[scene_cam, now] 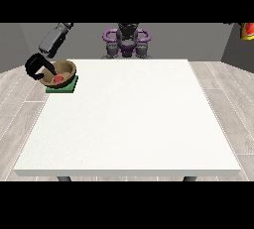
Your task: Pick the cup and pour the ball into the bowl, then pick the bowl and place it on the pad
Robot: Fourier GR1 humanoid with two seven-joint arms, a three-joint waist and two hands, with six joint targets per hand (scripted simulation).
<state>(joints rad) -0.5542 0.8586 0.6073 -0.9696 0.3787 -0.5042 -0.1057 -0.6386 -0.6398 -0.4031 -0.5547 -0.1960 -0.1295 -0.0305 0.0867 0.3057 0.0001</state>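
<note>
Far left corner of the tabletop point(129, 119), at the left edge: green pad point(63, 85) lying flat, partly overhanging or right at the edge. Brown bowl point(60, 72) sits on the pad, tilted a little toward the camera. Red ball point(58, 79) inside the bowl, low in its hollow. Cup only partly visible, at upper right.

Hand at the view's left point(35, 67), black, at the bowl's left rim; a finger reaches over the rim into the bowl. Fingers point(48, 68) appear curled round the rim, grasping the bowl. Grey forearm rises from it up and right.

Robot torso at the far edge, centre. Hand at the view's right not visible.

Red cup point(247, 30) at upper right, off the tabletop.
</note>
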